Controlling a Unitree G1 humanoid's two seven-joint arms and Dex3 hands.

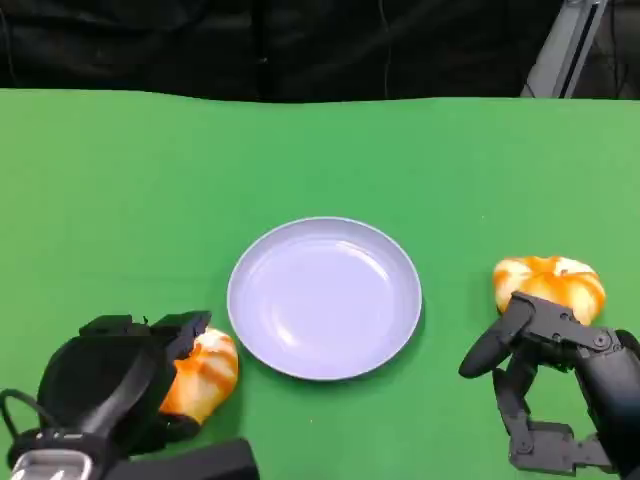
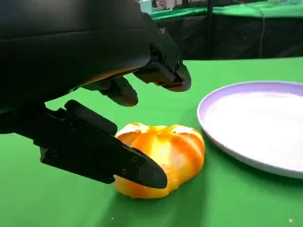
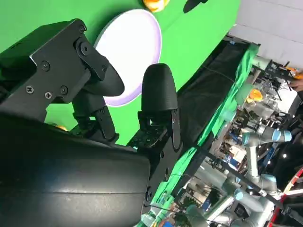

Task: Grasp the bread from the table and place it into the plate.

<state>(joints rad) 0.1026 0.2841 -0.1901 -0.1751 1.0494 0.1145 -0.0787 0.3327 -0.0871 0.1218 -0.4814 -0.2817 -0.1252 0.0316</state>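
Humanoid at green table [image 1: 120, 170], mid-task: plate [image 1: 324, 297] at frame centre in the head view sits bare, no bread in it yet.

Two orange-and-white glazed buns are in play. One bun [image 1: 203, 372] lies at lower left of the head view, just beside the plate's lower-left rim, on the cloth. The left hand [image 1: 120, 385] wraps around it from the left. In the left wrist view, one black finger [image 2: 109, 153] lies along the bun's [image 2: 163, 158] near side, touching it, while the upper fingers [image 2: 163, 71] arch over the top w/ a gap showing. So: hand cupped around the bun, still open, not yet closing, and the bun rests on the table, not lifted.

The second bun [image 1: 549, 284] sits at right of the head view, well apart from the plate. The right hand [image 1: 545, 385] hovers just below it in frame, fingers nearly closed and curled downward, holding nothing. The right wrist view shows that hand's fingers [image 3: 158, 101] slightly apart, w/ the plate [image 3: 130, 56] beyond.

Done so far: approx. the reach only. Left: firm grip, lift, carry right to the plate, release.

Orientation: left bun is a rounded, slightly oblong lump. In the head view its long axis seems to run upper right to lower left, ridged top up. No clear "front".
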